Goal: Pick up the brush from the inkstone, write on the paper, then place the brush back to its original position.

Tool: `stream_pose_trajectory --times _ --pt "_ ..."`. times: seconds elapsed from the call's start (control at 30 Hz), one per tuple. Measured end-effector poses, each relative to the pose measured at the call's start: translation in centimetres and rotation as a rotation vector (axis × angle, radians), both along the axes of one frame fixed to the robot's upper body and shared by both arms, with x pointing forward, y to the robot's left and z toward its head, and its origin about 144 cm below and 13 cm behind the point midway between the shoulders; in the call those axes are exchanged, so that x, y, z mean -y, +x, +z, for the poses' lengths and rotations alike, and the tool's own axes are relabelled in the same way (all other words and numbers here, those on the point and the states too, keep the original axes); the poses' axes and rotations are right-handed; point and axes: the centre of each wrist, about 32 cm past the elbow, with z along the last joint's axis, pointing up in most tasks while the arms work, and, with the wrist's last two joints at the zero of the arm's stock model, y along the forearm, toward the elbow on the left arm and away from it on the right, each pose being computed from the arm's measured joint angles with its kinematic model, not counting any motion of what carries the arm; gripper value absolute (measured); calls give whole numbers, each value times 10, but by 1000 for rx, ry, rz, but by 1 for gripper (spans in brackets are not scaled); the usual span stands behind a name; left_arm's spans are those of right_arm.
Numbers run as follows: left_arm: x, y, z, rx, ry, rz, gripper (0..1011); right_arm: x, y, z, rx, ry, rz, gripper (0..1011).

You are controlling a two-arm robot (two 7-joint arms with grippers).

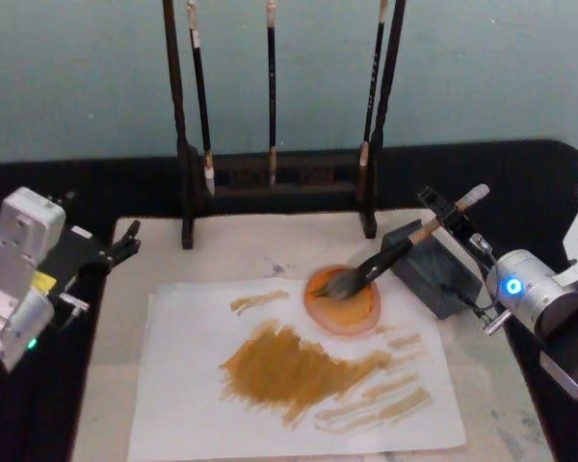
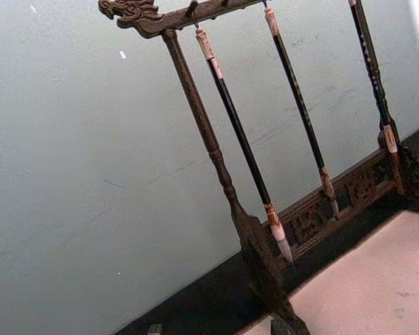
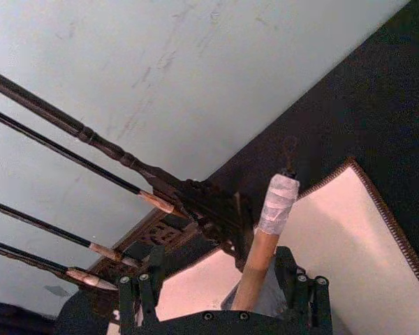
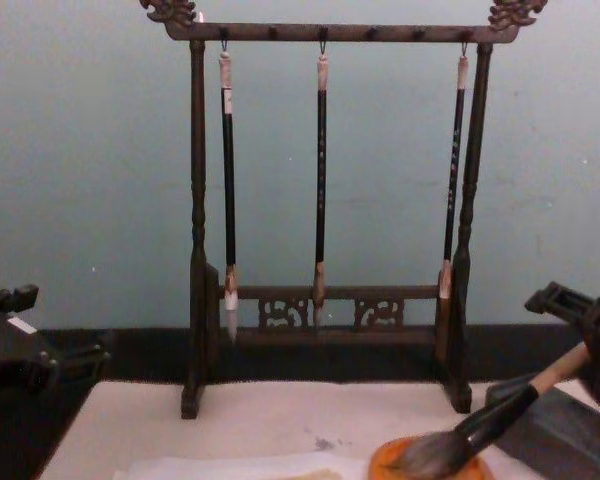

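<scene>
Your right gripper [image 1: 450, 214] sits at the right side of the table, open around the tan handle of the brush [image 1: 390, 258]; the right wrist view shows that handle running up between the fingers [image 3: 304, 293] with its white-taped end poking out past them. The brush slants down to the left, and its bushy tuft rests in the orange inkstone [image 1: 344, 303]; in the chest view the tuft lies right on the dish, so the brush is touching it while your open gripper is around the handle. The inkstone sits at the upper right edge of the paper [image 1: 193, 385], which has a big ochre smear across the middle plus lighter strokes to the right. A dark grey block [image 1: 433, 269] lies just beside the inkstone, under the handle. The brush rack [image 1: 270, 178] stands behind with thin brushes hanging. Your left gripper [image 1: 125, 245] is parked off at the left edge, well apart from the paper; fingers are wide open.
</scene>
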Motion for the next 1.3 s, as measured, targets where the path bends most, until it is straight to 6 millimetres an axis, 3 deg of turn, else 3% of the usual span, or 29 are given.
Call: stream_pose_trajectory --times 0.73,1.13,1.3 --pt "0 0 0 0 0 0 1010 9 -12 0 -18 1 -29 1000" --pt "0 0 0 0 0 0 1010 14 -38 7 -22 -11 -51 1000" --pt "0 0 0 0 0 0 1010 10 -55 13 25 -92 -60 1000"
